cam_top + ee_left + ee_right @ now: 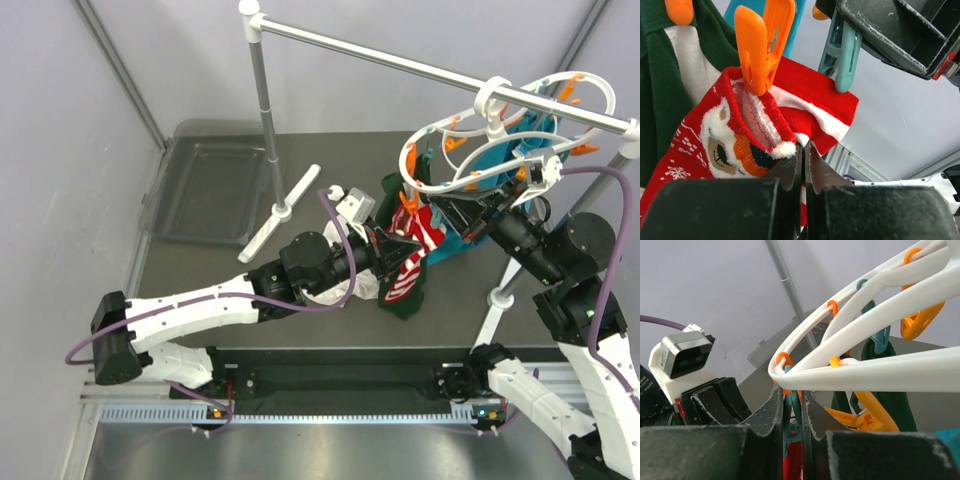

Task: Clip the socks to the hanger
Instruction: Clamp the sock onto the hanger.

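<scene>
Nearest the bases, the left gripper (802, 150) reaches out over the table with its fingers pressed together on the fluffy white edge of the red sock (705, 140), holding the cuff up under the hanger. The sock, patterned with snowflakes and a pale animal face, hangs beside a dark green cloth (660, 100). An orange clip (762, 45) already bites one wall of its cuff. Just beyond that, a teal clip (842, 55) sits at the top edge of a red-and-white striped piece (825, 112); whether this is the far side of the same cuff or a second sock I cannot tell. The right gripper (794, 400) comes in from the other side, its fingers closed round the upper part of that teal clip, directly beneath the white ring of the hanger (880, 370). The hanger hangs by its hook from the white rail (400, 62), and a clear grey tray (200, 190) lies well apart at the far left of the table. The step in hand looks like fastening the teal clip onto the striped fabric while the left arm steadies it. Next, the right fingers would need to ease off so the clip bites fully. Only then should the left let go, slowly, watching that the fabric does not slip out.
</scene>
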